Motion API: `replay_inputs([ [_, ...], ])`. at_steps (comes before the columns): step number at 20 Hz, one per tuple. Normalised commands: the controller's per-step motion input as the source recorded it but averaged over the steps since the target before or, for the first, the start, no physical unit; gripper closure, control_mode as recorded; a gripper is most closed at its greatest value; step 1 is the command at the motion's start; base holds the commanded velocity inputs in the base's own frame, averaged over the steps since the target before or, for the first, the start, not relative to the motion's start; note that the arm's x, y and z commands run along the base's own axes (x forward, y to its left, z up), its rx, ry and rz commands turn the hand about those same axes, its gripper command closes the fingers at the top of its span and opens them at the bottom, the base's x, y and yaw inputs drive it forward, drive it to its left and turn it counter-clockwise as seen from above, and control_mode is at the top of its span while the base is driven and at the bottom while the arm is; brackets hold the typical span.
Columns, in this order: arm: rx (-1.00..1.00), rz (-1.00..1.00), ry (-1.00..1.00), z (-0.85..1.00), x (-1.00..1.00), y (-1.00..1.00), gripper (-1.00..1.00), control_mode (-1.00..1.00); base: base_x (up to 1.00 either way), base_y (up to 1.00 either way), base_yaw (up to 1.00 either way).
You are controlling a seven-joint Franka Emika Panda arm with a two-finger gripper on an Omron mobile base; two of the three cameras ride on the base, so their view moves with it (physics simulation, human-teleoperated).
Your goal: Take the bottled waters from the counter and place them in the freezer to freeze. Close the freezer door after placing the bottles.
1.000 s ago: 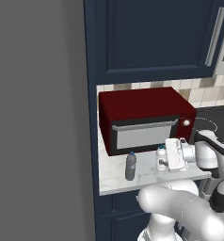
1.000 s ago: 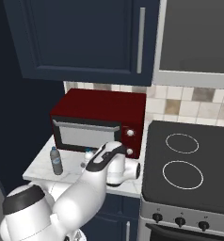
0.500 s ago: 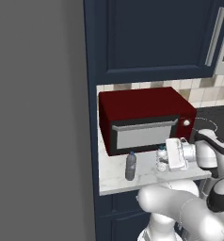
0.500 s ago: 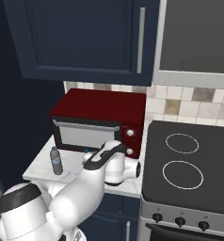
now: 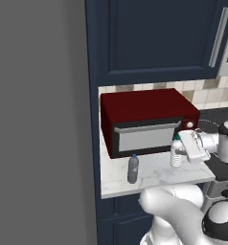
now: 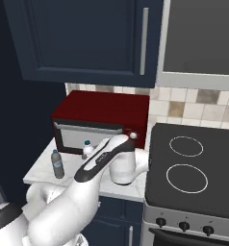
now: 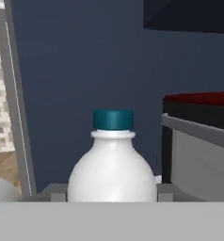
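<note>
White bottle [image 7: 112,169] | upright, blue cap up | pinched by jaws | grey bottle [image 5: 132,169] upright on counter [image 5: 154,179]

No readable text, labels or numbers anywhere

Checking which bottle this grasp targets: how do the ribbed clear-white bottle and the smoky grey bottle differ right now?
The ribbed clear-white plastic bottle with a blue cap is pale and sits in the hand, shut on it; the darker smoky grey plastic bottle stands free. The white one is nearer the stovetop, the grey one nearer the left edge of the white marble-look counter. Both stand upright before the dark red microwave.
</note>
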Motion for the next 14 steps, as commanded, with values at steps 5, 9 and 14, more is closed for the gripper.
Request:
replay_inputs([
  [5, 0.16, -0.05, 0.06, 1.0, -0.89, 0.1, 1.0, -1.0, 0.0, 0.0, 0.0],
  [9, 0.04, 0.0, 0.0, 1.0, -0.77, 0.5, 1.0, -1.0, 0.0, 0.0, 0.0],
  [14, -0.02, 0.0, -0.01, 0.96, -0.7, 0.6, 1.0, -1.0, 0.0, 0.0, 0.0],
])
